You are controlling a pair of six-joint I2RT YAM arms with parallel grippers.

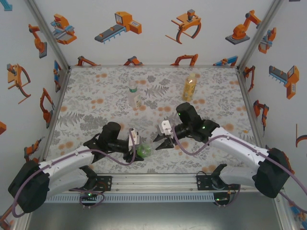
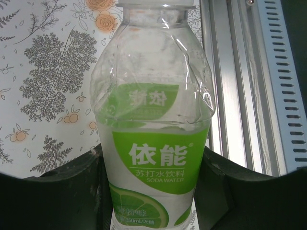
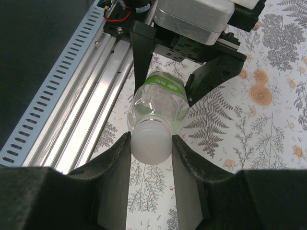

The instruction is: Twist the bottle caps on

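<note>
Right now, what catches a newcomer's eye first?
Near the front edge of the mat, the left end effector clamps a green-labelled bottle by the body while the right end effector pinches its white cap. An amber bottle and a clear bottle stand farther back.

Front centre of bench (image 1: 216, 91), just behind the front rail (image 1: 153, 181): soda bottle (image 2: 158, 120) held roughly upright between the two arms. Left pincer (image 1: 137, 149) clamps its body from the left. Its neck points up, with the cap (image 3: 150, 143) on it. Right pincer (image 1: 161, 142) is closed around that cap from the right. Further back, left of centre, a slim bottle (image 1: 135, 96) stands upright. A tall bottle (image 1: 190, 86) stands upright to its right, nearer the back wall. Both are well apart from the pincers.
</note>
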